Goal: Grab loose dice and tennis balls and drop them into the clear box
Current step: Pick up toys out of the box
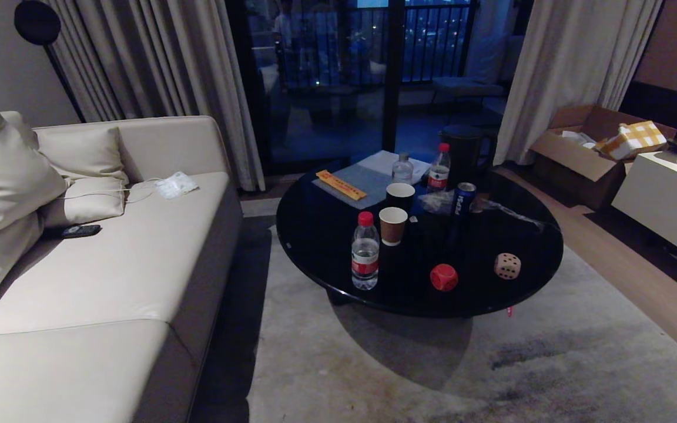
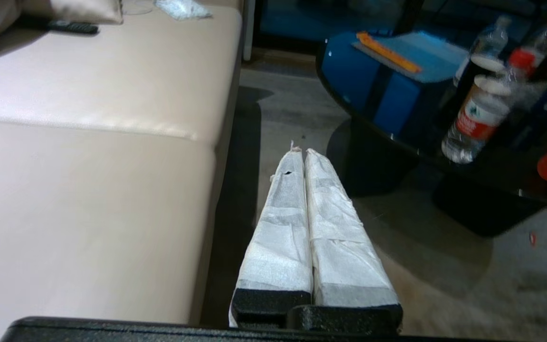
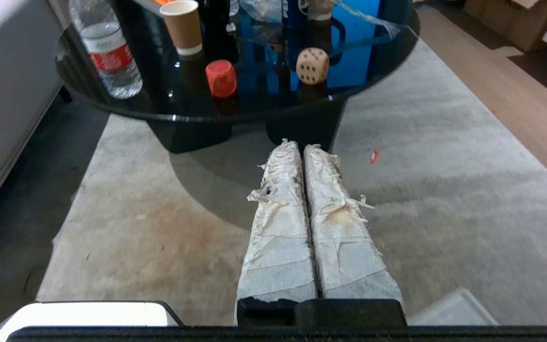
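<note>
Both grippers, left gripper [image 2: 300, 151] and right gripper [image 3: 300, 144], hang closed and empty short of the round table [image 1: 315, 247]; approach the red die [image 1: 443, 277] and beige die [image 1: 507, 265] at lower centre, opening wide first.

left gripper [image 2: 300, 153] closed, right gripper [image 3: 297, 146] closed
</note>
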